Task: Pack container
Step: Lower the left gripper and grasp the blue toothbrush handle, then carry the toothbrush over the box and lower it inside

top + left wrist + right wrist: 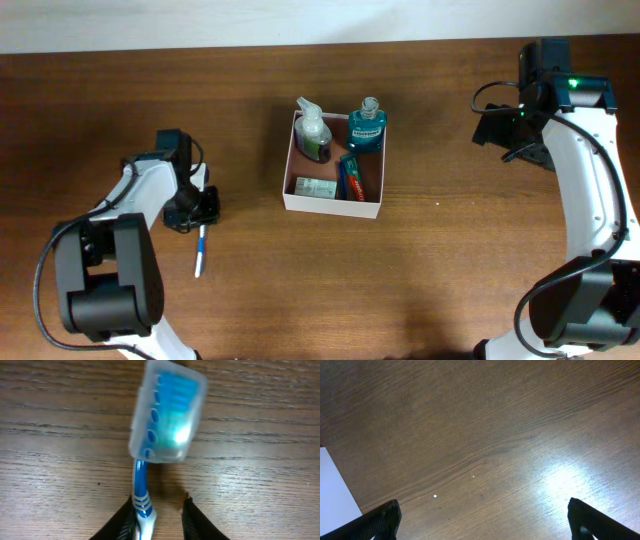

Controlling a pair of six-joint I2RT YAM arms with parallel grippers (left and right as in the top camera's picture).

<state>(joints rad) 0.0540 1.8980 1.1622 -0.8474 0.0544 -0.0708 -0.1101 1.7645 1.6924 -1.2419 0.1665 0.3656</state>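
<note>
While hovering low over the table [450,270], well left of the box [332,206], left gripper [196,212] not clamped: jaws narrowly apart, astride the handle of a toothbrush [141,491]. In the left wrist view, one finger [124,522] against the handle's white-and-blue grip, the other clear of it, a strip of bare wood between. Beyond the fingertips, the brush head under a clear plastic cap [167,410], blue bristles showing through, cap resting on the wood. Seen from overhead, toothbrush flat on the table, free end pointing toward the robot's side, well apart from the box.

Box itself near the table's middle, slightly toward the far side: square, shallow, white outside, reddish-brown inside, open on top. Inside it, five things. At the far left corner, a clear pump bottle [313,133] with dark contents, standing. At the far right corner, a teal bottle [367,128] with a pale top, standing. Along the near right part, a red tube [351,180] and a slim blue item lying flat, just beside the teal bottle. At the near left corner, a small pale carton [315,187] lying flat, near the tube.

Well right of the box and level with its far side, right gripper [484,522] with jaws spread wide, nothing between them, only bare wood below. At the side of that wrist view, a white patch [335,485]; impossible to tell what.
</note>
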